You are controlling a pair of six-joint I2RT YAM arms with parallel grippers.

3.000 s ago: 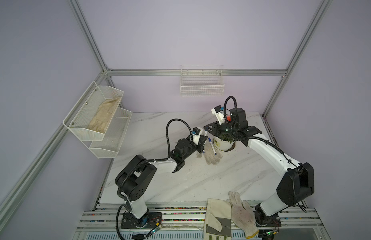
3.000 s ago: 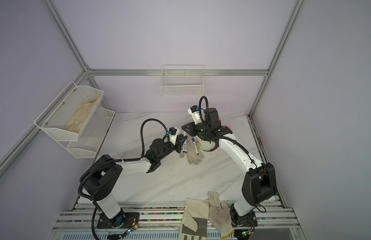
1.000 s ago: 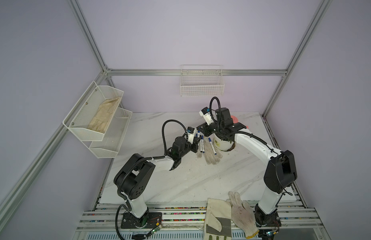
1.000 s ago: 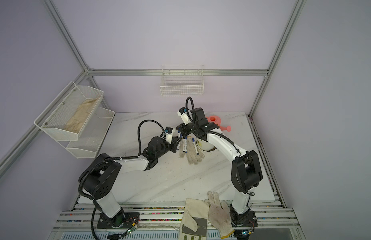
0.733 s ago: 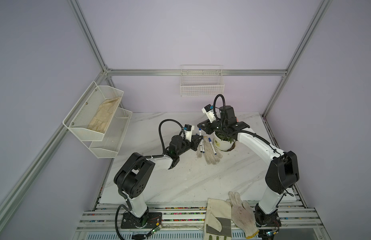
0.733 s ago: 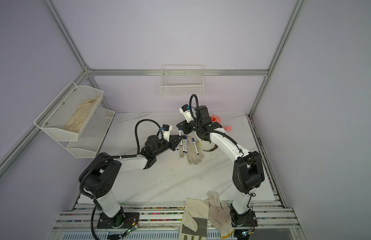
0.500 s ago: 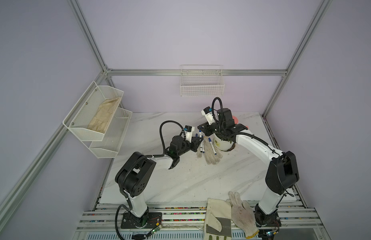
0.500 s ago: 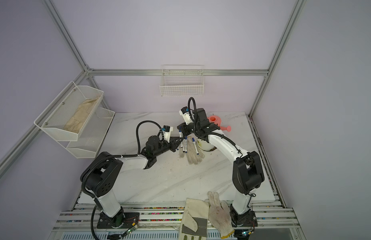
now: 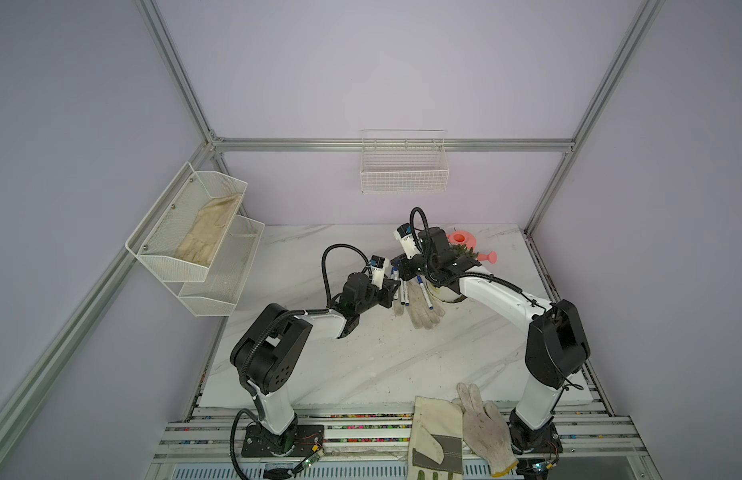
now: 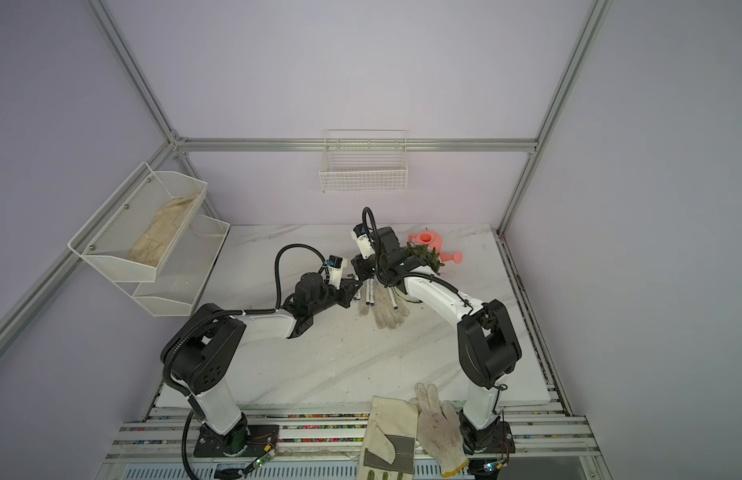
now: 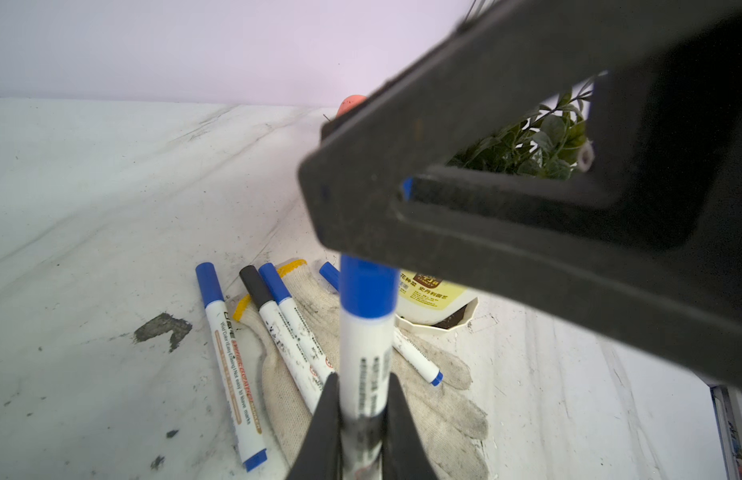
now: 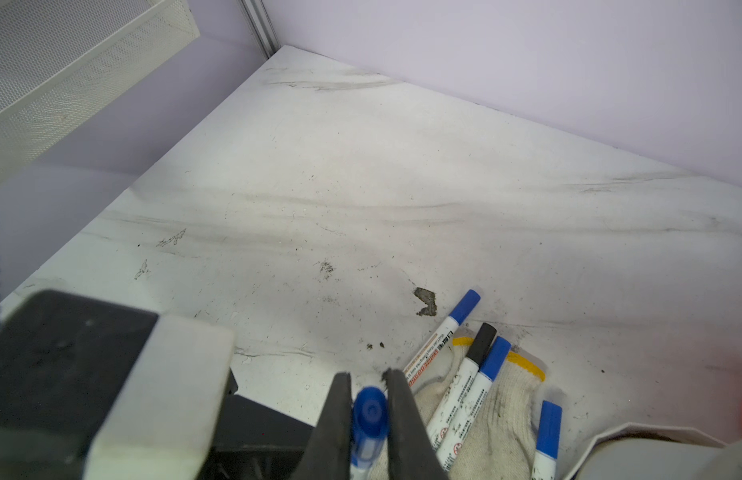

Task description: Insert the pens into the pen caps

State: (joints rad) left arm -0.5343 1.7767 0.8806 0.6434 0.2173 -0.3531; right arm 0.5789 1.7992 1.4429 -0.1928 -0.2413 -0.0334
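Observation:
One pen [image 11: 366, 353], white with a blue pen cap [image 11: 368, 286] on its tip, is held in the air by both grippers. My left gripper [image 11: 363, 380] is shut on its barrel. My right gripper [image 12: 367, 380] is shut on that cap [image 12: 369, 413]. In both top views the left gripper [image 9: 392, 287] [image 10: 353, 291] and right gripper [image 9: 404, 271] [image 10: 362, 272] meet above the table's middle. Several capped pens lie below: a blue-capped one [image 11: 230, 365] on the marble, a black-capped one [image 11: 278, 328] and two blue-capped ones [image 11: 298, 332] [image 11: 415, 357] on a glove.
The knitted glove [image 9: 423, 316] under the pens lies beside a white plant pot [image 9: 444, 294], with a pink watering can [image 9: 460, 239] behind it. Two more gloves [image 9: 481, 424] hang over the front edge. A mesh shelf [image 9: 195, 232] is on the left wall and a wire basket [image 9: 404, 168] on the back wall.
Three seconds ago the grippers were apart; the right one has since come left and down onto the pen in the left one. Over the last second both only shifted slightly.

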